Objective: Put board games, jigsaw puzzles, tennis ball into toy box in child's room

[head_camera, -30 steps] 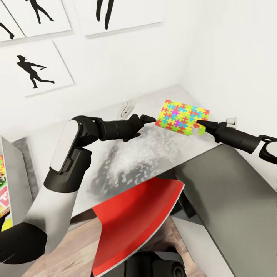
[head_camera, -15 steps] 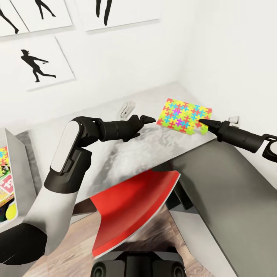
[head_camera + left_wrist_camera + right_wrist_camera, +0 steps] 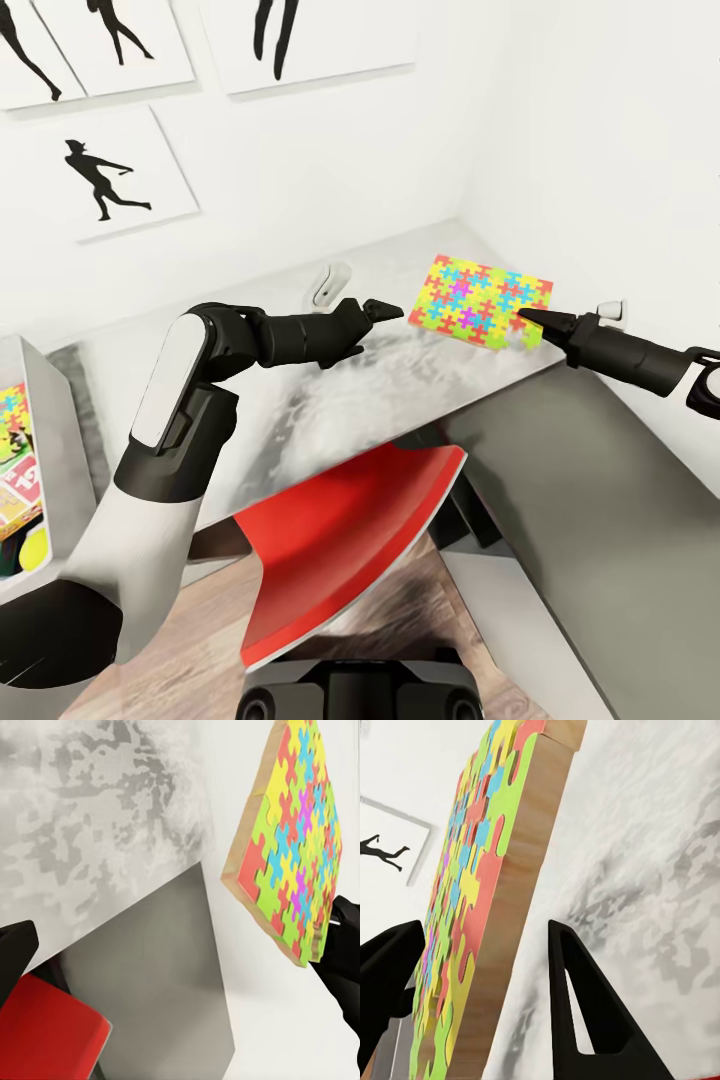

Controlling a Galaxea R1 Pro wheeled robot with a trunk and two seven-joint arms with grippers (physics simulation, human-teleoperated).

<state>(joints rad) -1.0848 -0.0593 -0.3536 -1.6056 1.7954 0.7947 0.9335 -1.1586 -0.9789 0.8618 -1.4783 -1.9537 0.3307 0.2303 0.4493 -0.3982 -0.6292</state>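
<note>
The white walls (image 3: 560, 120) of the child's room are seen meeting in a corner, with black silhouette pictures (image 3: 105, 175) hung on the left one. Below them the long pale grey surface (image 3: 330, 400) is spread across the head view, its dark grey side panel (image 3: 600, 520) dropping toward the wood-plank floor (image 3: 210, 660). A red chair (image 3: 340, 540) is pushed partly under the surface's front edge.

At the far left edge of the head view the light grey toy box (image 3: 50, 440) is partly seen; colourful printed boxes and a yellow-green ball (image 3: 32, 548) are lying inside it.

The left arm (image 3: 170, 400) is stretched across the surface, and its left tool (image 3: 385, 311) is held near the left edge of the jigsaw puzzle (image 3: 478, 301), apart from it; whether its fingers are parted or closed cannot be told.

The jigsaw puzzle is held up off the surface by the right tool. In the right wrist view (image 3: 487, 915) it is shown as a thin wooden-edged board with interlocking yellow, pink, green, blue and orange pieces on its face.

The right tool (image 3: 528, 316) is placed at the puzzle's right front edge. In the right wrist view its fingers (image 3: 574, 1005) are spread wide, one on each side of the board's edge.

A small white wrist part (image 3: 328, 284) is seen behind the left tool, and another (image 3: 609, 312) by the right arm.
</note>
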